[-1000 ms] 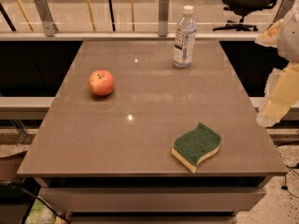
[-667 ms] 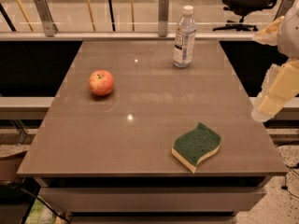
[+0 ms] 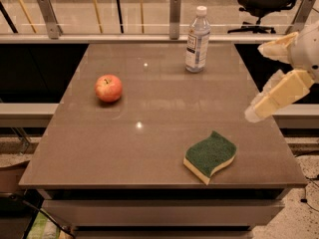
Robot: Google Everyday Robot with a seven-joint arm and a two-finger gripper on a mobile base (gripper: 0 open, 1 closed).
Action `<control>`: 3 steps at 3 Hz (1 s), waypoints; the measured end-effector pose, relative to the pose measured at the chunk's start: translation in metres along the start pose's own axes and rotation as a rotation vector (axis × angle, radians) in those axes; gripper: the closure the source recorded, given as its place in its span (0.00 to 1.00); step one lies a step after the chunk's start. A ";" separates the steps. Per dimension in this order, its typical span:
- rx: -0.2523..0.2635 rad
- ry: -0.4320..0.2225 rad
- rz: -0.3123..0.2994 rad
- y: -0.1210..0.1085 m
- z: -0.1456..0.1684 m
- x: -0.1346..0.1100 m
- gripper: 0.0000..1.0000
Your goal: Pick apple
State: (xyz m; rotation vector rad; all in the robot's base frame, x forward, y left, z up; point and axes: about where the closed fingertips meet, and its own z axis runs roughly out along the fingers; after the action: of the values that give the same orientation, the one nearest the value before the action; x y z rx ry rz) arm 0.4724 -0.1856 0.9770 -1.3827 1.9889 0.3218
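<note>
Red apple (image 3: 108, 87) unmoved; tool (image 3: 254, 82), fingers (image 3: 279, 91) apart, shifted leftward over table (image 3: 164, 133) edge.

- The apple (image 3: 108, 88) is red, with yellowish patches near its top and a short dark stem
- The table (image 3: 149, 148) is a glossy greyish brown, plain, with two small white glints of light on it
- The sponge (image 3: 210, 156) is dark green on top with a pale yellow layer underneath
- The bottle (image 3: 197, 40) is clear, with a white cap and a pale label carrying dark print
- The gripper (image 3: 255, 82), off the table's right edge with its fingers spread apart, is cream to pale yellow with whitish tips
- The chair (image 3: 264, 1) behind is black
- The railing posts (image 3: 175, 16) are grey metal
- The floor (image 3: 309, 203) is pale and speckled
</note>
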 end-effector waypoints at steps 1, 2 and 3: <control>0.007 -0.150 0.087 -0.003 0.018 -0.006 0.00; 0.059 -0.198 0.108 -0.001 0.031 -0.018 0.00; 0.083 -0.204 0.111 -0.006 0.033 -0.020 0.00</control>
State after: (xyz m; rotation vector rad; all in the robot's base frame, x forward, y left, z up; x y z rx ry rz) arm 0.4947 -0.1552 0.9665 -1.1435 1.8909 0.4094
